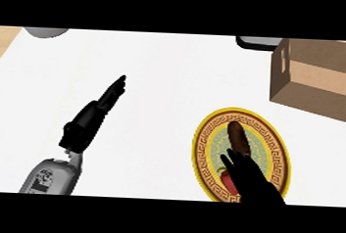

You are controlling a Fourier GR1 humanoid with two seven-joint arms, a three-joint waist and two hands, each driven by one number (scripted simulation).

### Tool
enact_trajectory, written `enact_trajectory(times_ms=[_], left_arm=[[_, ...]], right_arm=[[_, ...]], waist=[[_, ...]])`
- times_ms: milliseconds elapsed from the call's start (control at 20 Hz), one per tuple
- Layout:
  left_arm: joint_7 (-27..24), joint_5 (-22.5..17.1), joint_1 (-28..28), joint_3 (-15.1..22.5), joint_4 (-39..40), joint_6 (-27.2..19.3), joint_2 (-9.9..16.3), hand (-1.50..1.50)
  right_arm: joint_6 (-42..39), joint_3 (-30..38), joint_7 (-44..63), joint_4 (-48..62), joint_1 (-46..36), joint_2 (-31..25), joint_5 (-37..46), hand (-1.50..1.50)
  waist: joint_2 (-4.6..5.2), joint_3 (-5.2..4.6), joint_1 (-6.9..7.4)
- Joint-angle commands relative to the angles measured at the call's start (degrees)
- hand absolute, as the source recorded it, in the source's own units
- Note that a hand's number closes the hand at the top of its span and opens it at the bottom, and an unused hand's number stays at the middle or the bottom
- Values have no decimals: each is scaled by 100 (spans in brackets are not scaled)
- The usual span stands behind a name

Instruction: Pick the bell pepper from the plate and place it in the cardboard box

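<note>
- Red, glossy bell pepper (227,175) lies at six o'clock on the round yellow-rimmed patterned plate (277,153), mostly hidden.
- Right hand (251,179) above it, fingers straight, holding nothing.
- Likely light, slippery (grasp its broad body).
- Brown cardboard box (317,76) at one o'clock.

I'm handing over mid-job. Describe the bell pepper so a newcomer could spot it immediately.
Find the round yellow-rimmed patterned plate on the white counter, below the brown cardboard box. The red bell pepper lies at its lower edge, mostly hidden under the black right robot hand. Unlike the long dark-brown item above it, it is red.
</note>
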State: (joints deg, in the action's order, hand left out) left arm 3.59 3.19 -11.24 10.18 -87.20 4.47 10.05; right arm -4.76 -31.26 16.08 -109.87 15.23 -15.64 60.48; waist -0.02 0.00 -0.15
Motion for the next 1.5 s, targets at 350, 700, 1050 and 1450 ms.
enact_trajectory(times_ms=[350,700,1050,1450], left_arm=[[66,101,166,-291,-215,402,-48,0],[375,267,-202,-317,-199,163,-391,0],[-134,208,359,-449,-215,523,-127,0],[155,244,-106,-412,-87,409,-319,0]], right_arm=[[-20,223,-67,695,-410,228,261,-150],[304,407,-265,1542,-615,393,366,-150],[291,374,-425,1266,-638,182,638,150],[-288,2609,-1395,2308,-1452,-1135,-863,150]], waist=[[0,-1,9],[1,1,13],[-4,-1,21],[29,7,68]])
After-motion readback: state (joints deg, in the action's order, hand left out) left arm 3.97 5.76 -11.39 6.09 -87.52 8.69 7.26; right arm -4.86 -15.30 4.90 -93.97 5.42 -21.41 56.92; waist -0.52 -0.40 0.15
